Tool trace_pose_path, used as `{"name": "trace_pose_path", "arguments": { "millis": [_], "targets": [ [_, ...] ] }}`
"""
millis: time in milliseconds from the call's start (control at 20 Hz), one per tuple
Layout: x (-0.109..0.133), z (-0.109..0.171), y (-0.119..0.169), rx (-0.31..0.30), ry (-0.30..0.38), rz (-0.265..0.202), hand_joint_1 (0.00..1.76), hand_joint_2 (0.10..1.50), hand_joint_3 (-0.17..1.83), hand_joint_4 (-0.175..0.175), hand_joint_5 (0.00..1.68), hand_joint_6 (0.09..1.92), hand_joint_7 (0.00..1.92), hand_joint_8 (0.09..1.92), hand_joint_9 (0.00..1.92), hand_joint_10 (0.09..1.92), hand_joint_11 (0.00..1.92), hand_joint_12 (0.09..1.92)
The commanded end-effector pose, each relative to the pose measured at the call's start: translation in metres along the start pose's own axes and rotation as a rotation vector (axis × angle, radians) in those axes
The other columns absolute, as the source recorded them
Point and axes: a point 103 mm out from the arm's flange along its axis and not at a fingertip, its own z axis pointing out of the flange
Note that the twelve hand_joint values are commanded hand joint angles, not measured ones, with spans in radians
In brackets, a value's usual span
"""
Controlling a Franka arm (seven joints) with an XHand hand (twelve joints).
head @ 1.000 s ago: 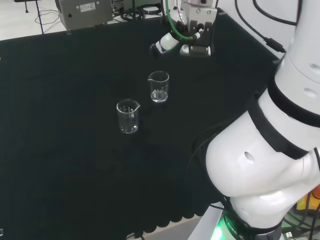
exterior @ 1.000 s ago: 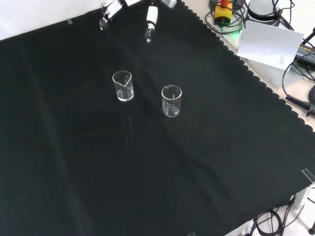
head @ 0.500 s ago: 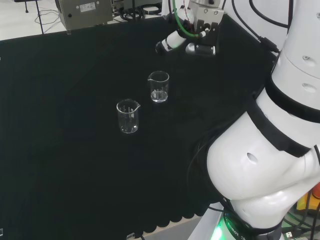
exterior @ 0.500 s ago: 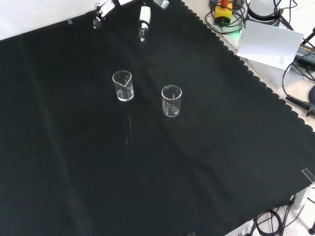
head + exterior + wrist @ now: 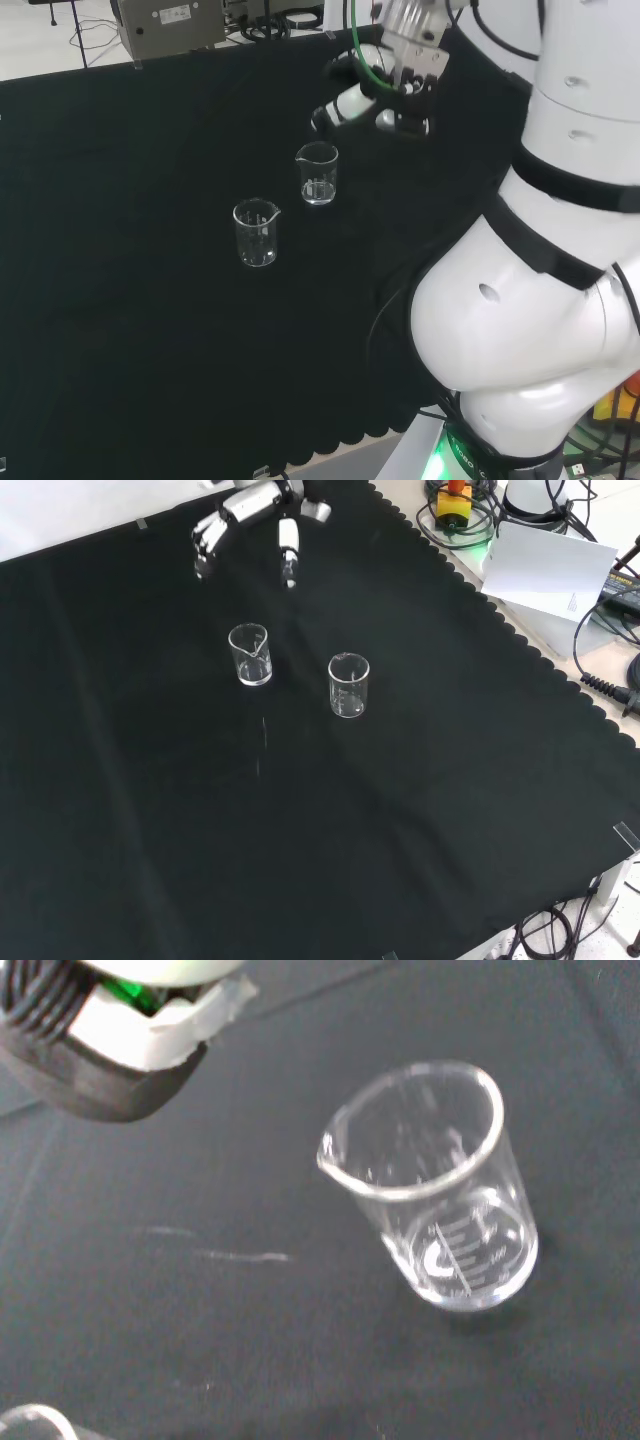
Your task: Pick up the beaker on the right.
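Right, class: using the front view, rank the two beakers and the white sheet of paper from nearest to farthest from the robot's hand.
1. The left beaker, just below the hand, which is at the top of the view.
2. The right beaker, lower and further right on the black cloth.
3. The white sheet of paper, off the cloth at the far right.

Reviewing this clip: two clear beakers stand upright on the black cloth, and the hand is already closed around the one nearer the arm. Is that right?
Not quite. Two clear beakers do stand upright on the black cloth, but the hand holds neither. The front view shows it apart from the nearer beaker, fingers not around it; the other beaker stands untouched as well.
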Motion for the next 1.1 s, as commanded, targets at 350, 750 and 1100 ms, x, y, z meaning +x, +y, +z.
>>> {"name": "trace_pose_path", "arguments": {
  "millis": [350, 750, 1100],
  "targets": [
    [-0.012, 0.045, 0.025, 0.014, 0.109, -0.131, 0.87, 0.52, 0.61, -0.036, 0.54, 0.09, 0.26, 0.66, 0.37, 0.67, 0.01, 1.41],
    [-0.031, 0.06, 0.042, 0.032, 0.124, -0.189, 0.89, 0.51, 0.6, -0.028, 0.51, 0.09, 0.24, 0.65, 0.36, 0.65, 0.0, 1.39],
    [-0.042, 0.067, 0.053, 0.014, 0.138, -0.221, 0.94, 0.5, 0.6, -0.027, 0.5, 0.09, 0.24, 0.65, 0.36, 0.64, 0.0, 1.38]
  ]
}}
